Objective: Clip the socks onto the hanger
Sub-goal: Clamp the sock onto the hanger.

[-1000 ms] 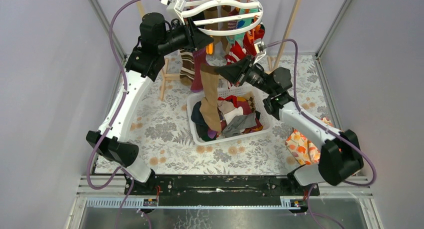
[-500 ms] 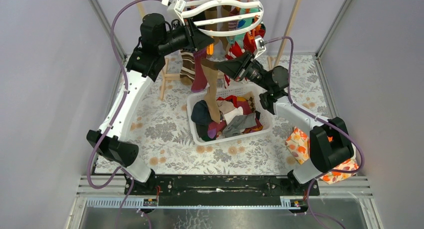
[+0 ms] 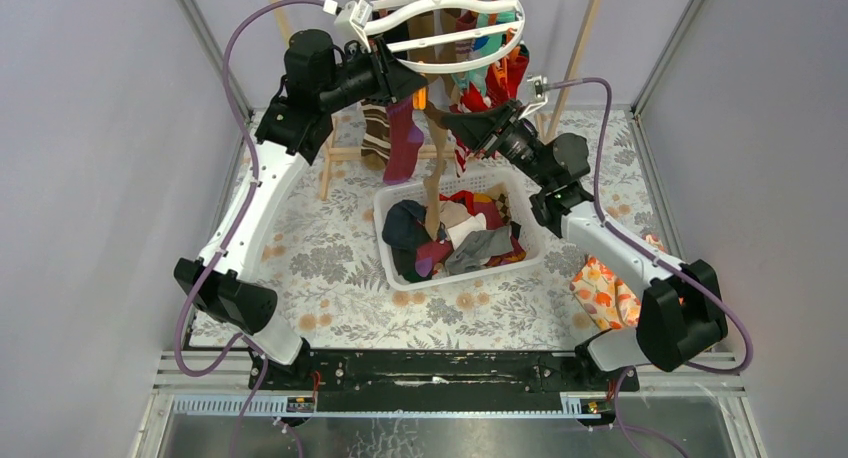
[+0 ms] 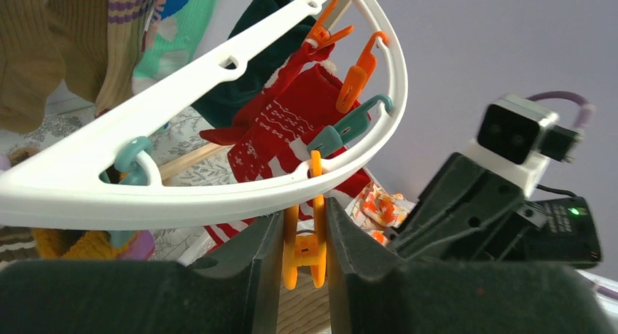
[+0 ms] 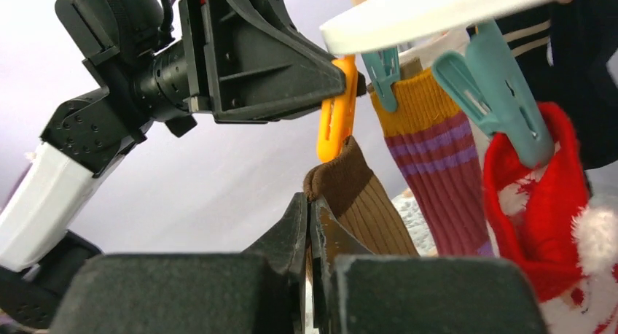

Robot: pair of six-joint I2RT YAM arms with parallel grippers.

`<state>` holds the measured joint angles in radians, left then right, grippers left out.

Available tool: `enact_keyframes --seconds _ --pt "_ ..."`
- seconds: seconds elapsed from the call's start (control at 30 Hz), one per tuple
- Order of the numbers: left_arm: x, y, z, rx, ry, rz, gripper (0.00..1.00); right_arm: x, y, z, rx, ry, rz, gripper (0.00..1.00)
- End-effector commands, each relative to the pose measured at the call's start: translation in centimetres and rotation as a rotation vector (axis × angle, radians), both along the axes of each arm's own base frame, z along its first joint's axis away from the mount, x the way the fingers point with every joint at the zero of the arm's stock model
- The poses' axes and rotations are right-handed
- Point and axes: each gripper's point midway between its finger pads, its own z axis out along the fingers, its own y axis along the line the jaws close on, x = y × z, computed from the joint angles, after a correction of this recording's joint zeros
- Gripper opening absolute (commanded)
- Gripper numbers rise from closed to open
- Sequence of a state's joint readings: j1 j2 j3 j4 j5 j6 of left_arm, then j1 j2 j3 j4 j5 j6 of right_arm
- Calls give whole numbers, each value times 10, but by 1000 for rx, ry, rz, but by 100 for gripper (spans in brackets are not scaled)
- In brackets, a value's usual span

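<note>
The white ring hanger (image 3: 400, 25) hangs at the back with several socks clipped to it. My left gripper (image 4: 304, 228) is shut on an orange clip (image 4: 306, 246) dangling under the hanger's rim (image 4: 218, 203). My right gripper (image 5: 311, 203) is shut on the cuff of a tan-brown ribbed sock (image 5: 364, 203), held just below that orange clip (image 5: 334, 122). In the top view the tan sock (image 3: 434, 183) trails from the right gripper (image 3: 450, 123) down toward the basket. Teal clips hold a yellow-and-purple striped sock (image 5: 437, 166) and a red-and-white sock (image 5: 539, 203) right beside it.
A white slotted basket (image 3: 385, 240) of loose socks (image 3: 465, 233) sits below the hanger. A light wooden rack frame (image 3: 330, 158) stands behind left, with a magenta sock (image 3: 403, 143) hanging near it. A floral orange bag (image 3: 605, 288) lies by the right arm.
My right gripper has risen and moved toward the hanger, lifting the tan sock's cuff up under the orange clip. The left gripper has stayed on the clip.
</note>
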<state>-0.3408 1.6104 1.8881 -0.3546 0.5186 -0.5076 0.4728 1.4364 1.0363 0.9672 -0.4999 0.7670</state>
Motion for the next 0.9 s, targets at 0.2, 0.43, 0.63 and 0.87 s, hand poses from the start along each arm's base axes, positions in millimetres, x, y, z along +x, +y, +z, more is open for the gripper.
enact_keyframes --seconds 0.2,0.43,0.63,0.87 --pt "1 0 7 -6 -2 120 0 4 0 14 -132 -87 -288 0" --pt "8 2 3 40 -17 196 0 6 4 13 -181 -98 -440 0" --pt "12 6 -3 75 -25 251 0 9 6 19 -195 -104 -507 0" --pt "16 10 1 96 -53 278 0 10 4 21 -196 -95 -531 0"
